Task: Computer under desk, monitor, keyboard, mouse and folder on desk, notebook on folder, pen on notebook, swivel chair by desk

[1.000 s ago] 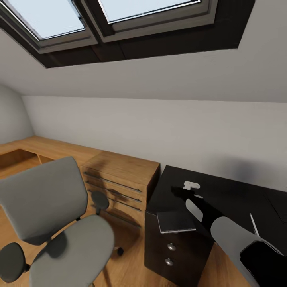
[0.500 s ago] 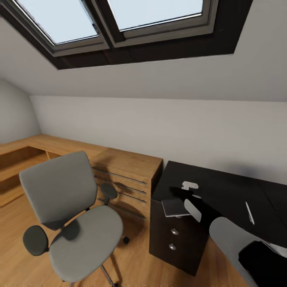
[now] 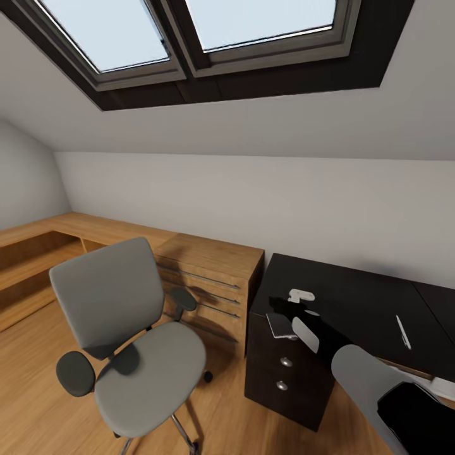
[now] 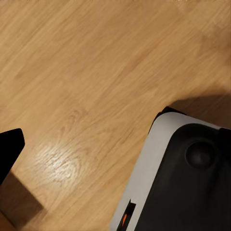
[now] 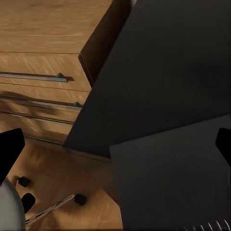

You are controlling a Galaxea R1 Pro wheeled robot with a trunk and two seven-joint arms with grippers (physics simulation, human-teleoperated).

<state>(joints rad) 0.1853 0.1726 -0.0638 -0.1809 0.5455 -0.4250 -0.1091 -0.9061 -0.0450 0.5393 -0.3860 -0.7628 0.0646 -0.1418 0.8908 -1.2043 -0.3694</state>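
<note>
I am looking down through the head camera at a corner of an attic bedroom, with skylights [image 3: 189, 38] overhead in the sloped wall. The chair [image 3: 126, 341] is standing on the wood floor [image 3: 38, 404], its grey seat bare, just in front of a light wood cabinet [image 3: 215, 284]. The black counter [image 3: 354, 303] is sitting right beside that cabinet, with knobbed drawers [image 3: 284, 373] under its near end. My right arm is reaching over the counter's near corner, and its pincer [image 3: 287, 319] is open and empty, with the notebook [image 3: 278, 325] jutting out over the counter edge. In the right wrist view the notebook [image 5: 173, 178] is lying dark and flat between the two fingertips [image 5: 9, 149], over the counter [image 5: 168, 62]. The pen [image 3: 402, 331] is lying on the counter, well apart from the notebook. The left wrist view is showing floor [image 4: 86, 72] and part of my base [image 4: 178, 183]; I cannot tell whether the left pincer is released or clenched.
</note>
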